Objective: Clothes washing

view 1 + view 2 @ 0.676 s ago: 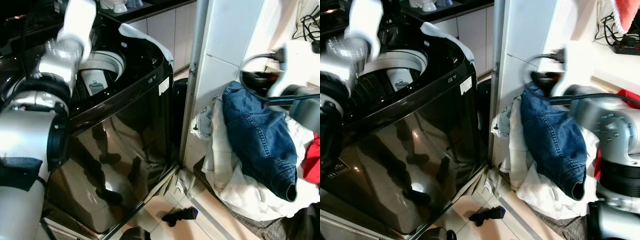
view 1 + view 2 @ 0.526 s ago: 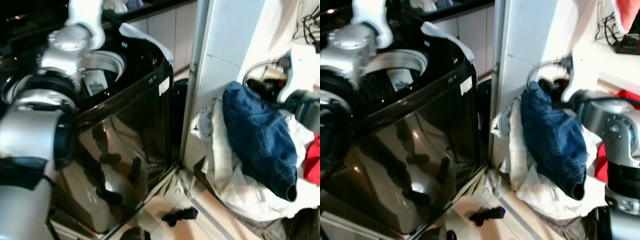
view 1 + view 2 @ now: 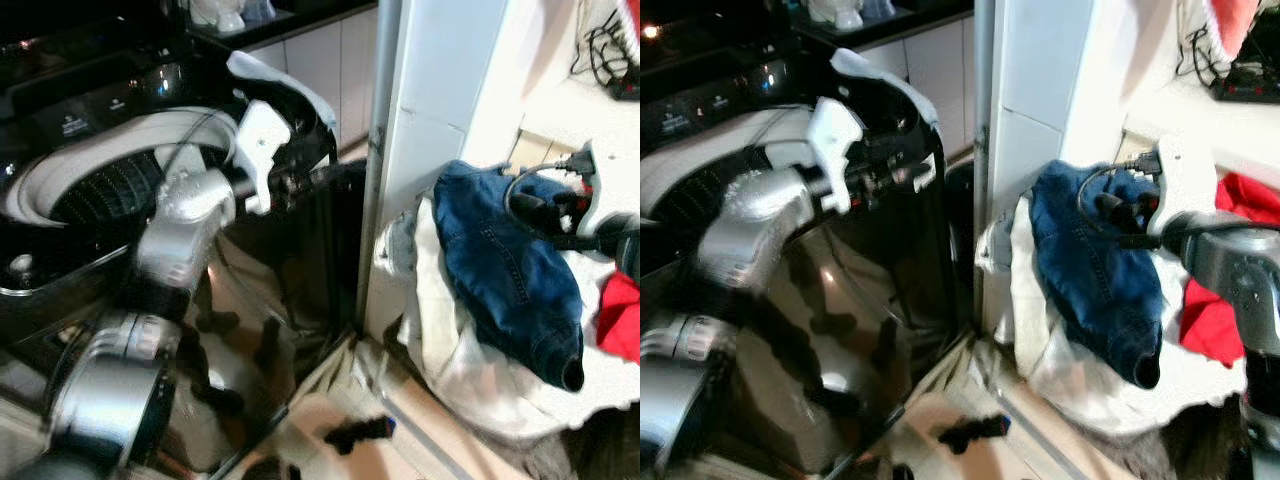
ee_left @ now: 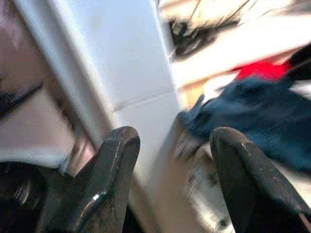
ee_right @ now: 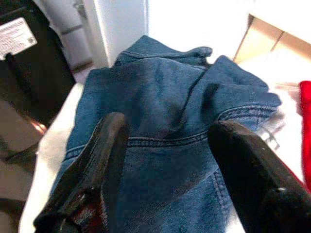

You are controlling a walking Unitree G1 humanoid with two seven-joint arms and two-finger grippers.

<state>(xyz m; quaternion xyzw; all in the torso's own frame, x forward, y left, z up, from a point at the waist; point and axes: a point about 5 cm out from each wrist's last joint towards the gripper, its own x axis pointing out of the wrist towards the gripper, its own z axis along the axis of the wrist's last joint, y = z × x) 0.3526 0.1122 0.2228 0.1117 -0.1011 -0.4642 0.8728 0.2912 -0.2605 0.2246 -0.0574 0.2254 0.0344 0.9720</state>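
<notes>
Blue jeans point(image 5: 170, 145) are piled on white clothes at the right.
Right gripper point(image 5: 170, 160) is spread above them; left gripper point(image 4: 170, 165) is spread too, held by the washer point(image 3: 90, 190).

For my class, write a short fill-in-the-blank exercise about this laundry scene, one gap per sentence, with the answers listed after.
1. The right gripper hovers with its fingers ____ over the blue denim garment.
2. The denim lies on top of ____ laundry.
3. Beside the pile's right lies a ____ cloth.
4. The black washing machine has its lid ____.

Answers: open; white; red; open
</notes>
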